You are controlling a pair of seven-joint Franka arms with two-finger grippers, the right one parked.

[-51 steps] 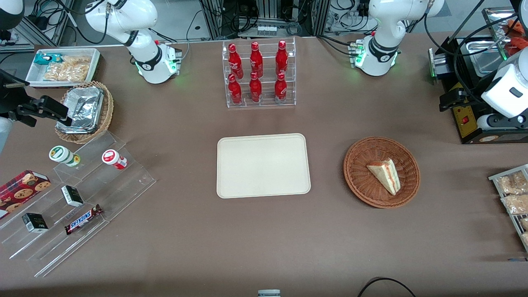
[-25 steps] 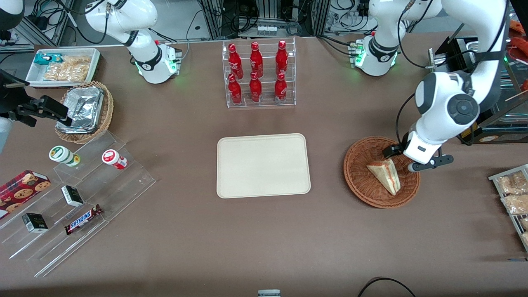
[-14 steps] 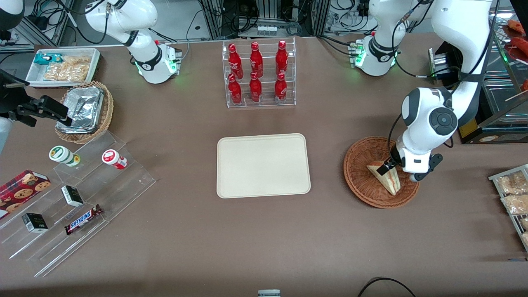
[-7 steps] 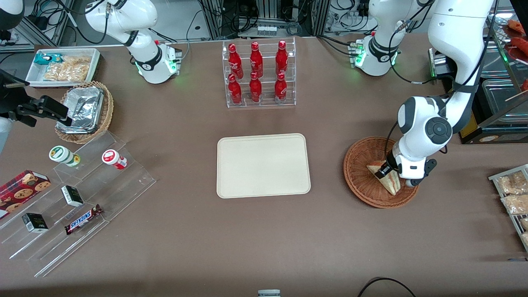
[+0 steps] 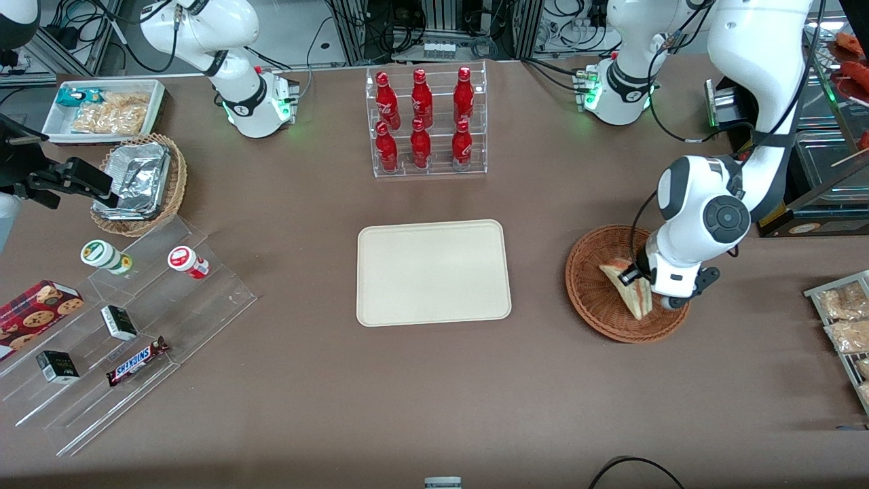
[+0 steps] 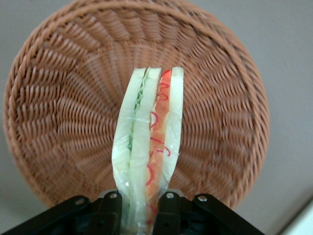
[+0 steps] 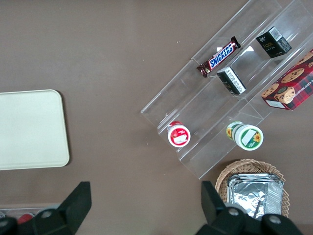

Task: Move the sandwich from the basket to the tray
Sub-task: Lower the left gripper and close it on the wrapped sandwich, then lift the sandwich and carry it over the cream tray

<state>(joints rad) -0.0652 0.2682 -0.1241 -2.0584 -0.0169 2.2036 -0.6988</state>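
- One sandwich (image 6: 149,161) is held between the closing fingers (image 6: 166,213) of the left gripper (image 5: 643,285); in the wrist view the wedge is pinched at its broad end, with its cut edge and red and green filling showing.
- The sandwich is in the basket (image 5: 597,299), and may be just lifted off the weave or still touching it; which of the two cannot be told.
- The step in hand is judged to be the lift from the basket, with the carry to the tray (image 5: 380,305) yet to be made.
- The wedge should be raised straight up until the basket rim is cleared, and only then carried sideways; soft wrapped bread may be crushed or may slip if it is squeezed harder or swung fast.
- The tray lies on the brown table (image 5: 305,407), well apart from the basket toward the parked arm's end, with nothing on it.
- A clear rack of red bottles (image 5: 424,122) stands farther from the front camera than the tray.
- Stepped clear shelves of small snacks (image 5: 136,319) are set beside the tray, toward the parked arm's end.
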